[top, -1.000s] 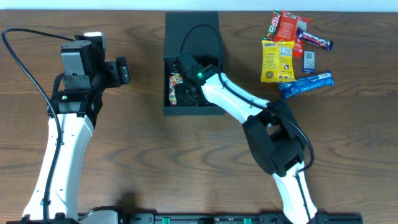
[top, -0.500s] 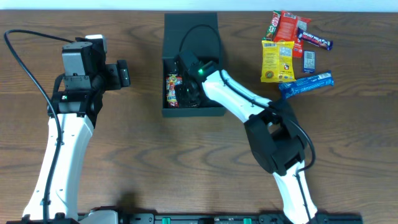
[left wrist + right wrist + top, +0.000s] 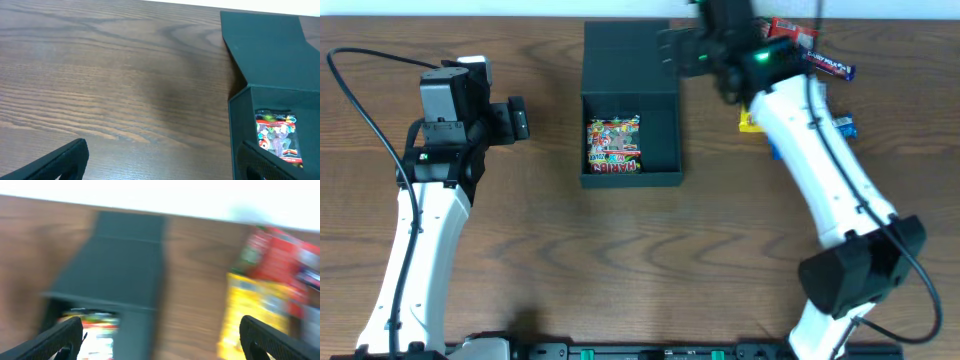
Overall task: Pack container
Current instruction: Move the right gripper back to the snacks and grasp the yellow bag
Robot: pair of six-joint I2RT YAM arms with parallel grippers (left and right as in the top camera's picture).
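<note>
Overhead, container (image 3: 665,175): lid flap back for loading; one packet (image 3: 614,146) inside.
Right gripper (image 3: 682,45): wide, empty, beside flap.
Left gripper (image 3: 516,116): wide, idle.

Left wrist view only. A brown wood-grain table (image 3: 115,75) fills most of the frame. The dark container (image 3: 272,107) is seen at 3 o'clock, its flap lid (image 3: 265,45) laid open and back toward 1 o'clock. A colourful snack packet (image 3: 276,136) is observed inside, at 4 o'clock. The left gripper (image 3: 160,167) is noted at 6 o'clock, its two dark fingertips (image 3: 60,162) spread wide apart, nothing held between them. One fingertip overlaps the container's near wall at 5 o'clock; contact cannot be determined.
</note>
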